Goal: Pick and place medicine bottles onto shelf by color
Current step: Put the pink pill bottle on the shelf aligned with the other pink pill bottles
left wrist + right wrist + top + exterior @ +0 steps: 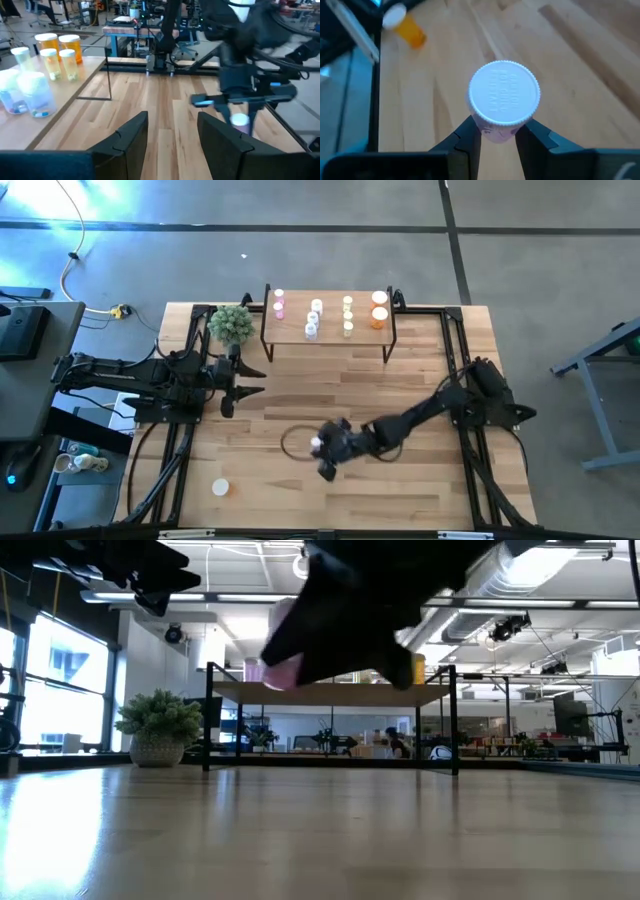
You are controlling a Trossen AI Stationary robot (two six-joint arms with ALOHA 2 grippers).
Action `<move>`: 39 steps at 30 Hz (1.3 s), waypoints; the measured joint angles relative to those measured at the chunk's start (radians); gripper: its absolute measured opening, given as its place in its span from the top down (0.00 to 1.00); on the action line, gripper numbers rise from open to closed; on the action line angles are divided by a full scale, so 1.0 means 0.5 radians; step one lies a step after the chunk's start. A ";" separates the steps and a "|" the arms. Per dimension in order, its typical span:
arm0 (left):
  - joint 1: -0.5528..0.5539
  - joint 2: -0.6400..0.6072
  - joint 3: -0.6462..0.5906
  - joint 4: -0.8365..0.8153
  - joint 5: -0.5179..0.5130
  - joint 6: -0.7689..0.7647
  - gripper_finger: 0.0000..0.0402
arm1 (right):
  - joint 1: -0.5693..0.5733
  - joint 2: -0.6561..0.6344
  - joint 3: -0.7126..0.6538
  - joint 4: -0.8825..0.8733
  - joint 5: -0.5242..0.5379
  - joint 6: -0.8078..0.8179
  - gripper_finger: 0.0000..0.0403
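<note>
Reaching in from the tabletop's right edge toward the middle of its front half, the right arm holds its right pincer [322, 450] over the wood, its two fingers [470, 137] closed on the sides of a pink medicine bottle [503, 102] just under its white cap. In the low view the bottle shows pink beneath the dark pincer, clear of the tabletop [320, 840].

An orange bottle [220, 488] stands upright near the tabletop's front left corner, well apart from the held one.

The shelf [330, 332] stands at the middle of the tabletop's back edge. On it white-capped bottles stand in four groups from left to right: pink bottles [279, 304], whitish bottles [314, 319], yellow-green bottles [347, 314] and orange bottles [379, 310].

The left arm waits along the tabletop's left edge. Its left pincer [172, 135] is empty, with a clear gap between its fingers, and faces across the tabletop toward the right arm.

A small potted plant [231, 325] stands just beside the shelf's left end, near the back left corner of the tabletop.
</note>
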 joint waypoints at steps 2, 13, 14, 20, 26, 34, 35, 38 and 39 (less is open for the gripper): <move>0.001 0.026 0.000 0.002 0.033 0.010 0.60 | -0.082 -0.001 0.000 0.051 -0.083 -0.005 0.78; 0.000 0.374 -0.001 0.140 0.219 -0.087 0.60 | -0.327 -0.002 0.202 0.031 -0.247 -0.571 0.78; 0.000 0.410 -0.001 0.186 0.233 -0.106 0.60 | -0.336 -0.002 0.224 0.012 -0.247 -0.609 0.78; -0.002 0.624 -0.001 0.451 0.308 -0.167 0.60 | -0.379 -0.002 0.314 -0.140 -0.252 -0.782 0.78; -0.002 0.801 -0.001 0.645 0.347 -0.167 0.60 | -0.471 -0.002 0.362 -0.192 -0.253 -0.846 0.78; -0.002 0.989 -0.001 0.818 0.337 -0.167 0.59 | -0.561 -0.002 0.362 -0.203 -0.253 -0.848 0.78; -0.001 1.008 -0.001 0.842 0.334 -0.167 0.59 | -0.566 -0.002 0.362 -0.205 -0.252 -0.849 0.78; -0.002 1.056 -0.001 0.890 0.295 -0.167 0.59 | -0.570 -0.002 0.362 -0.212 -0.252 -0.840 0.78; -0.002 1.069 -0.001 0.914 0.276 -0.167 0.59 | -0.570 -0.002 0.362 -0.210 -0.253 -0.839 0.78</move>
